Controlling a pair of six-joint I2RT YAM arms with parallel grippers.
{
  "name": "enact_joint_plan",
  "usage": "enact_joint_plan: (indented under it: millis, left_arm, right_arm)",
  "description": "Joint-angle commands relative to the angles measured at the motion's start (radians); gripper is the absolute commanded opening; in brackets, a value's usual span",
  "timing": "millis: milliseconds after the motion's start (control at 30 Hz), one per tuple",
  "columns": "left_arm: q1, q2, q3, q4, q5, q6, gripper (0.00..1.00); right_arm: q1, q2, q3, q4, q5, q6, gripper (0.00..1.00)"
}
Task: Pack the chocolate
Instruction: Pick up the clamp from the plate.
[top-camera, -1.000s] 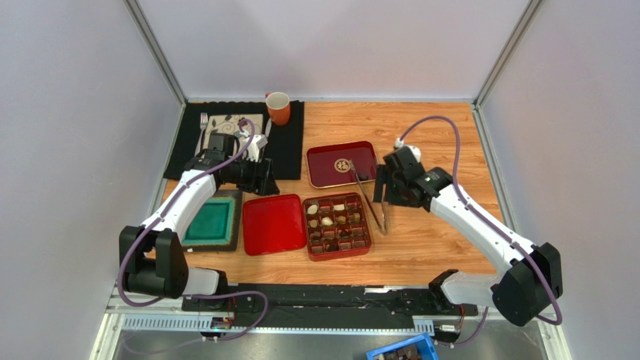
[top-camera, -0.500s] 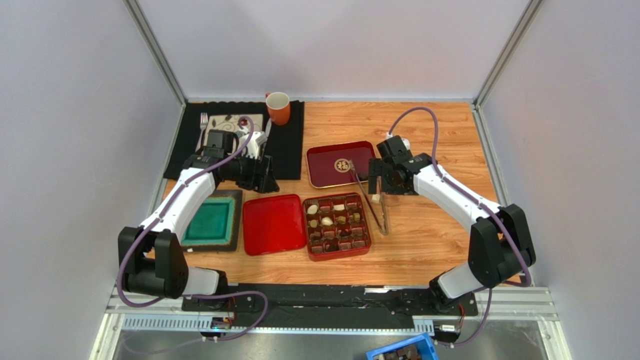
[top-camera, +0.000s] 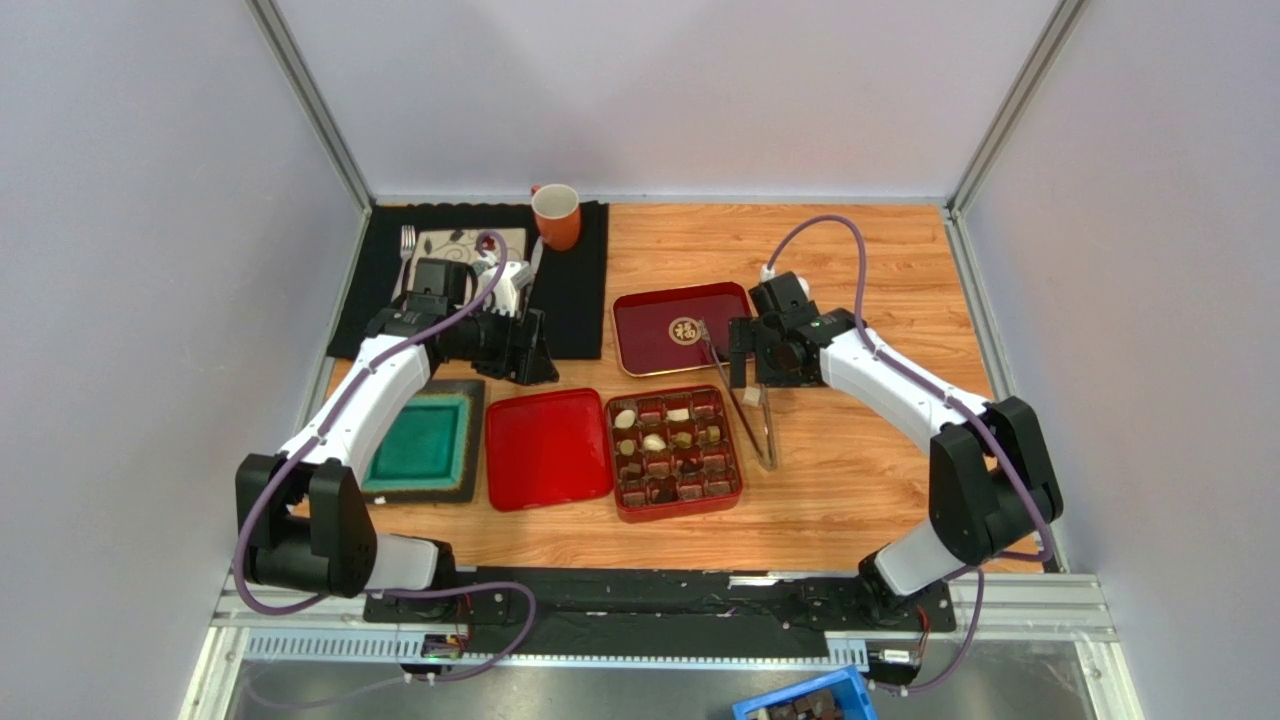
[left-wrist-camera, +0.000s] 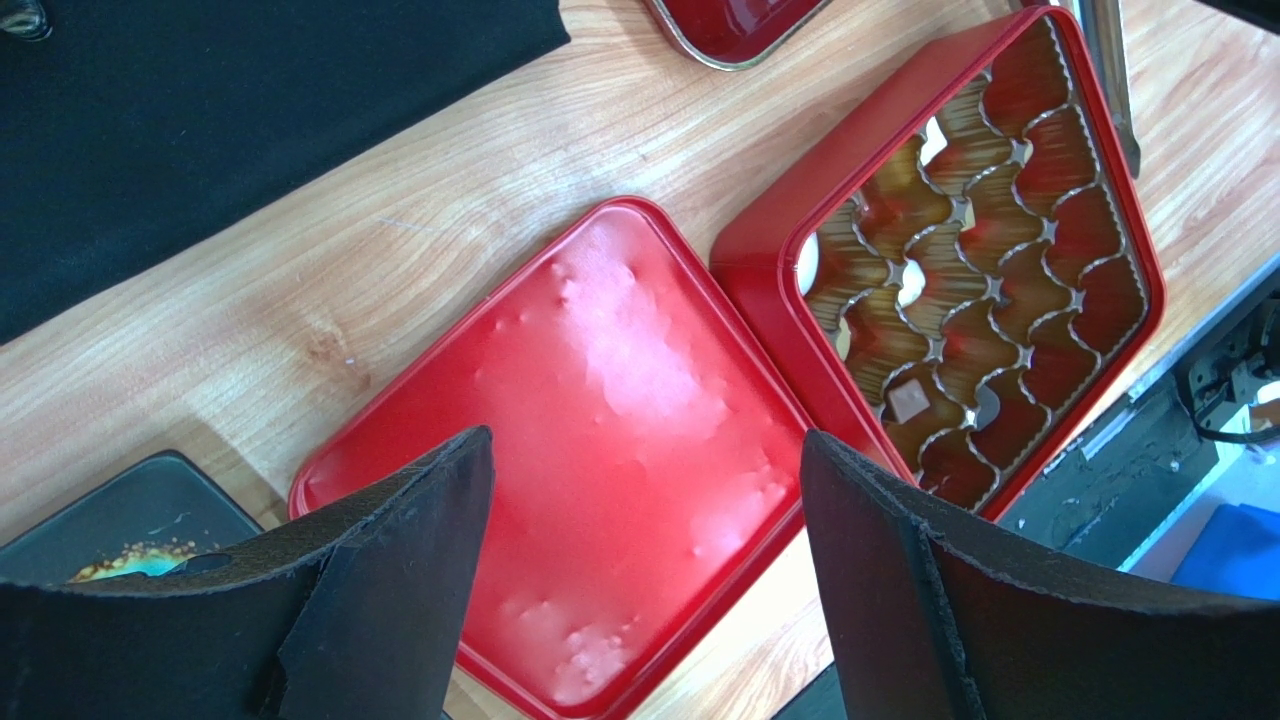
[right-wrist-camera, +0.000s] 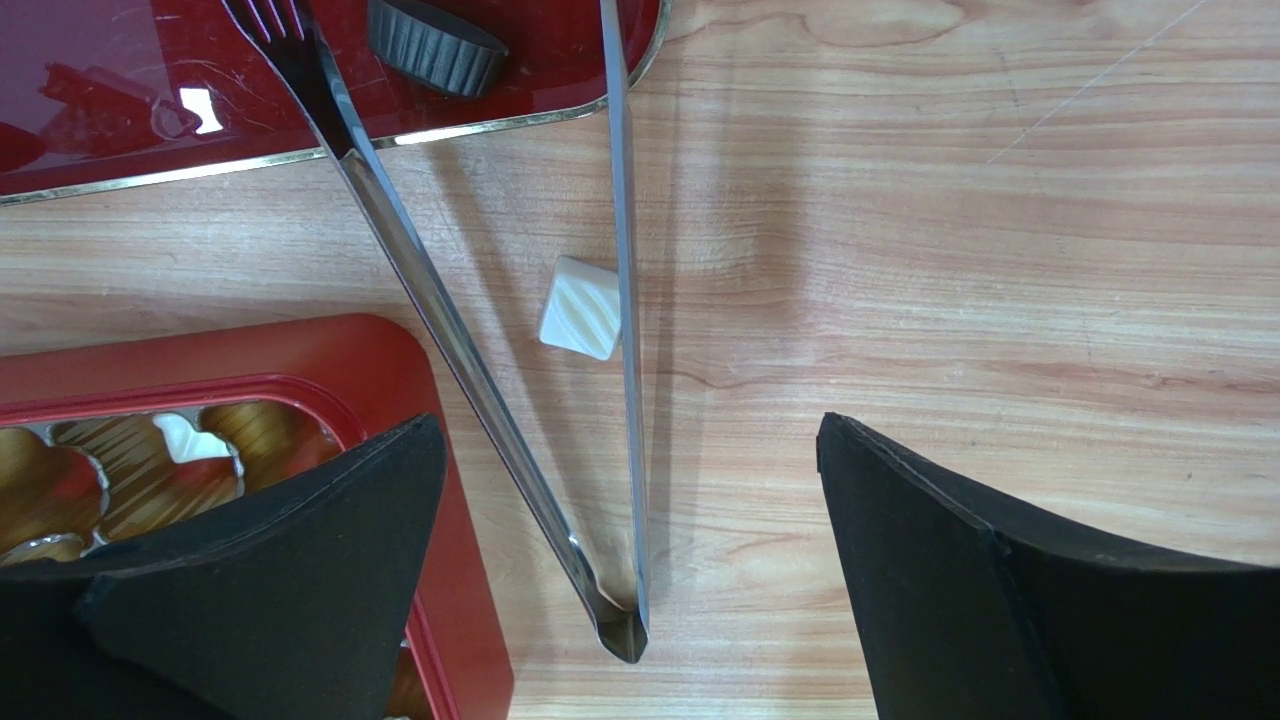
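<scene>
Above the counter (right-wrist-camera: 977, 225), right of the red box (right-wrist-camera: 376, 353), the right fingers (right-wrist-camera: 301, 555) stand fully spread, grasping nothing. Below them, one white chocolate (right-wrist-camera: 580, 308) lies on the wood between the arms of the tongs (right-wrist-camera: 451, 323). The left fingers (left-wrist-camera: 391, 585) are spread wide over the red lid (left-wrist-camera: 601, 405), empty.

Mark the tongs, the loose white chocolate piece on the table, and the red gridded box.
tongs (right-wrist-camera: 451, 345), right wrist view, middle of one blade.
white chocolate piece (right-wrist-camera: 580, 308), right wrist view, centre of its top face.
red gridded box (left-wrist-camera: 774, 308), left wrist view, its outer side wall.
</scene>
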Motion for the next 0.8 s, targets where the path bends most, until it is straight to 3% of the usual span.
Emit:
enact_joint_plan:
  millis: [0,767]
  left_arm:
    - [-0.003,-0.031,0.033,0.001,0.013,0.007,0.84]
    - [-0.002,-0.024,0.041,0.003,0.002,0.018,0.83]
  right_arm:
    - [0.004,0.012,0.024,0.055,-0.027,-0.016,1.0]
    - [0.039,0.17,0.106,0.042,-0.039,-0.03,0.99]
